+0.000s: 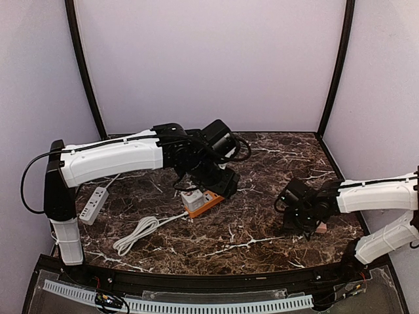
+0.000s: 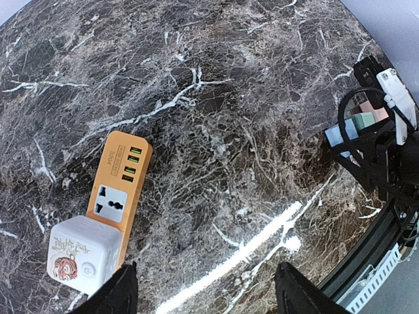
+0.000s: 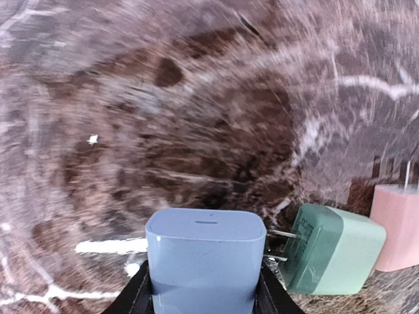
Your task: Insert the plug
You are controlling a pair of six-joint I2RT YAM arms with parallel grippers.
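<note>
Marble table (image 1: pixel 262 226), right pincer (image 3: pixel 204 296) gripping blue plug (image 3: pixel 204 252); partly cropped

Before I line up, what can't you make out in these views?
Blue charger prongs: hidden behind its own body, right wrist view.
Orange power strip: left arm covers part in top view; white cube adapter covers its lower end, left wrist view.
Pink charger: cut by right wrist frame edge.
</note>
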